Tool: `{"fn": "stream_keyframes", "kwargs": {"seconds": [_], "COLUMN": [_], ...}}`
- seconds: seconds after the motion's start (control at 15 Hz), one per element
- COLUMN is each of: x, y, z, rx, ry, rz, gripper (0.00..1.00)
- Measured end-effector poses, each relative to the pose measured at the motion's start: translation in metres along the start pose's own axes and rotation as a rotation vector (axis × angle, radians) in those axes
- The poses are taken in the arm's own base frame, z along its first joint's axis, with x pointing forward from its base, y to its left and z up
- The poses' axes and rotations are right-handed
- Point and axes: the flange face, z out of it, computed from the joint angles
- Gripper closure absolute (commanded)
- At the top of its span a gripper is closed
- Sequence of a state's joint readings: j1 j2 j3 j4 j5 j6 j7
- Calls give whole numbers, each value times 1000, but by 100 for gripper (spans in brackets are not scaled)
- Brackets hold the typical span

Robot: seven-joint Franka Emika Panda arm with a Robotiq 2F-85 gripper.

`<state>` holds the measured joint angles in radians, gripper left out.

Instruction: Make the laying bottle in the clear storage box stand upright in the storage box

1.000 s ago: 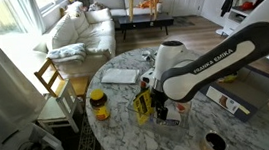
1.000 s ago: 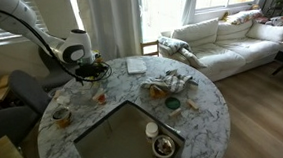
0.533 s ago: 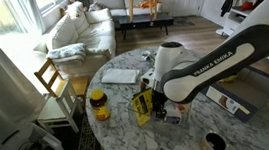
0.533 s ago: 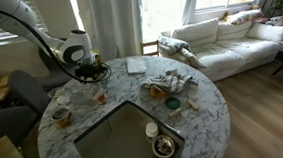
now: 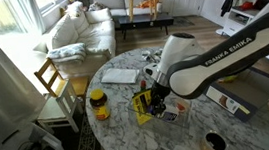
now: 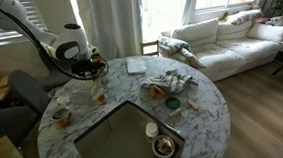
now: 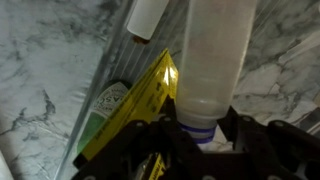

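Observation:
In the wrist view a slim pale bottle [image 7: 212,55] with a blue band near its base runs straight out from between my jaws. My gripper [image 7: 205,128] is shut on its lower end, with a black finger [image 7: 242,128] pressed to each side. The clear storage box shows only as a see-through wall [image 7: 100,95] running diagonally beside the bottle. In both exterior views the gripper [image 5: 159,105] [image 6: 95,84] hangs low over the marble table [image 5: 130,131] next to the yellow packet [image 5: 141,108], and it hides part of the bottle.
A yellow packet [image 7: 140,110] lies just left of the jaws. A second white tube-like thing [image 7: 150,18] sits beyond it. The yellow-lidded jar [image 5: 98,105] [image 6: 61,116] stands near the table's edge. A book [image 5: 121,75], bowls and a cloth heap [image 6: 170,84] lie further off.
The jaws have closed from wide open onto the pale bottle. The wrist and forearm have shifted slightly and risen a little above the box.

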<state>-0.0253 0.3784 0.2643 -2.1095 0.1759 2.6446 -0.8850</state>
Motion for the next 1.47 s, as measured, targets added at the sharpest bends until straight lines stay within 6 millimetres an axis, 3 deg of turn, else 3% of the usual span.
{"fn": "stream_keyframes", "kwargs": {"seconds": [0.73, 0.8, 1.07, 1.13, 1.47], "x": [-29, -29, -31, -32, -27], "y": [-51, -54, -54, -53, -48], "z": [-20, -23, -29, -29, -30], "rx": [-126, -136, -144, -143, -137], "ry": [347, 368, 404, 404, 427], "rz": [114, 113, 110, 112, 106], "gripper": [81, 56, 56, 81, 81]}}
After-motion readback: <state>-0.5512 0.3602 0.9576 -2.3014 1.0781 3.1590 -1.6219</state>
